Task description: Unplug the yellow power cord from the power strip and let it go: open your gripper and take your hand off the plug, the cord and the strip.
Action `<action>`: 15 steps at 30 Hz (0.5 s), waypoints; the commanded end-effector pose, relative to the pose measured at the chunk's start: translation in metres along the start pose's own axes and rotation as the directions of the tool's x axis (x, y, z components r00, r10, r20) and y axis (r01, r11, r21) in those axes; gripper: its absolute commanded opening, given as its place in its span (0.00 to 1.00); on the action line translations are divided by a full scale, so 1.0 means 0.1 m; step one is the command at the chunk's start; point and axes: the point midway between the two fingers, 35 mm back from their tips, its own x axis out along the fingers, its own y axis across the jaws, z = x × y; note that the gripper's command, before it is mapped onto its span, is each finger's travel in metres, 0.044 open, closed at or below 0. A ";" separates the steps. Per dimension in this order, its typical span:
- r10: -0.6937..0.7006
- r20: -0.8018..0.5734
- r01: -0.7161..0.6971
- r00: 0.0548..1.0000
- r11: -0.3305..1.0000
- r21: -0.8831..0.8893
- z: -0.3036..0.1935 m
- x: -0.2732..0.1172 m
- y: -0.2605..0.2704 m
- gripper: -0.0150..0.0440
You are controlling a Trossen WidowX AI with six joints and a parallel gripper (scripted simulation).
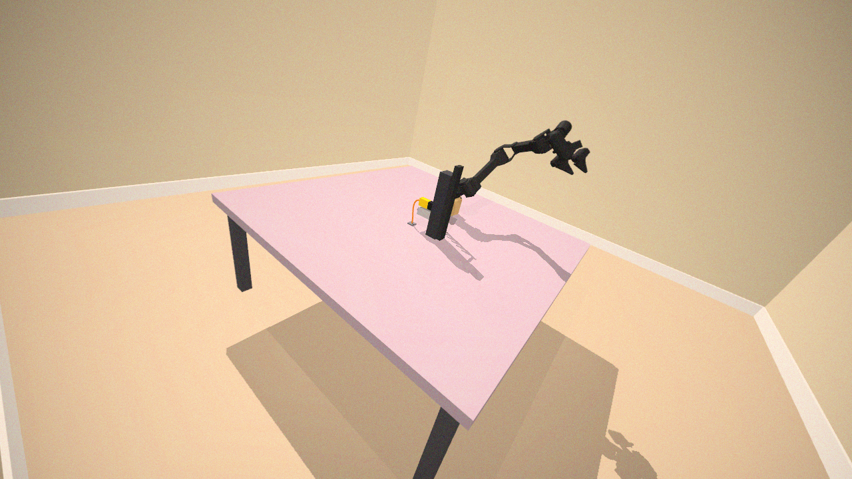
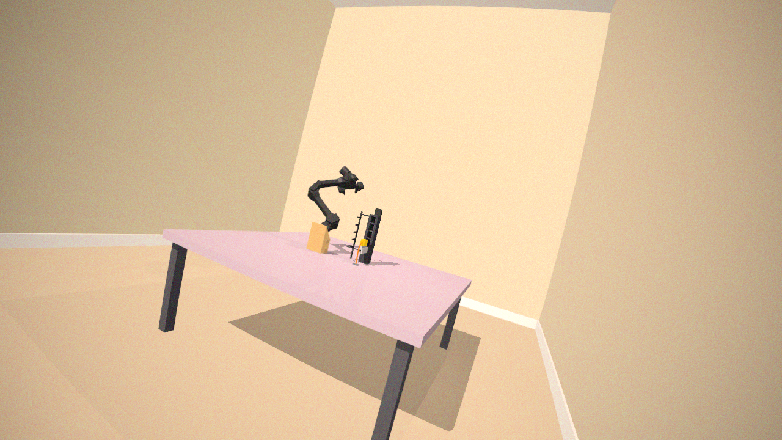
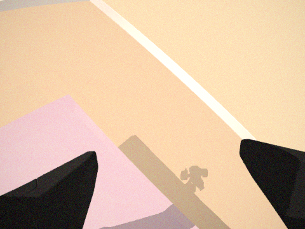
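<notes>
Currently claw (image 1: 570, 158) spread wide, empty, high and well apart from power strip (image 2: 372, 235). Yellow plug (image 2: 363, 242) seated low on strip, on surface (image 1: 369, 262). Descend, align jaws squarely across plug, pull straight out.

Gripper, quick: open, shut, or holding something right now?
Gripper: open and holding nothing, raised high, well away from the yellow plug and the power strip.
</notes>
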 end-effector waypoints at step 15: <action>-0.309 -0.248 0.395 0.918 0.762 0.513 -1.44 -0.11 -1.39 0.53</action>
